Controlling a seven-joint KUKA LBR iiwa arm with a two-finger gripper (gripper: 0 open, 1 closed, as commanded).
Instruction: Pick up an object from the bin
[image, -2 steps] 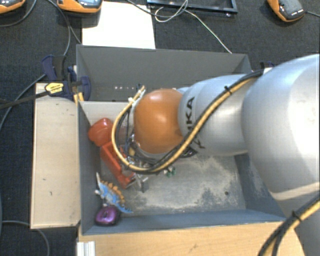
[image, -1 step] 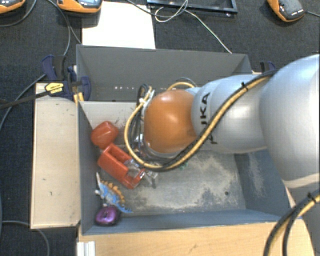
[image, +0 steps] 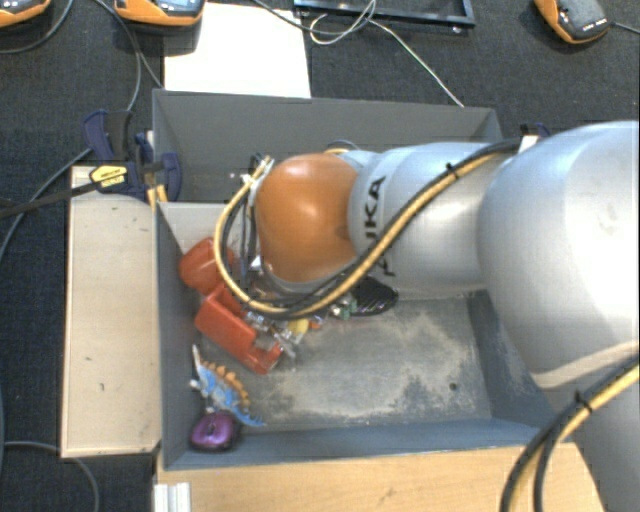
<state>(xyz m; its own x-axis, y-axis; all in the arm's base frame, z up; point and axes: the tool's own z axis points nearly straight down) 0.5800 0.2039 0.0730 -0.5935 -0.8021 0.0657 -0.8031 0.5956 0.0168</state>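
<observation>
My gripper (image: 280, 336) is low in the left part of the bin, mostly hidden under the arm's orange cover. It is right against a red block-shaped thing (image: 225, 326) that lies on the bin floor. Just behind that block, a rounded red-orange thing (image: 198, 264) rests against the left wall. A black thing (image: 376, 297) pokes out from under the arm to the gripper's right.
A blue and yellow toy figure (image: 226, 386) and a small purple thing (image: 213, 432) lie in the front left corner. The arm covers the back and right of the bin. Bare grey floor shows at the front middle.
</observation>
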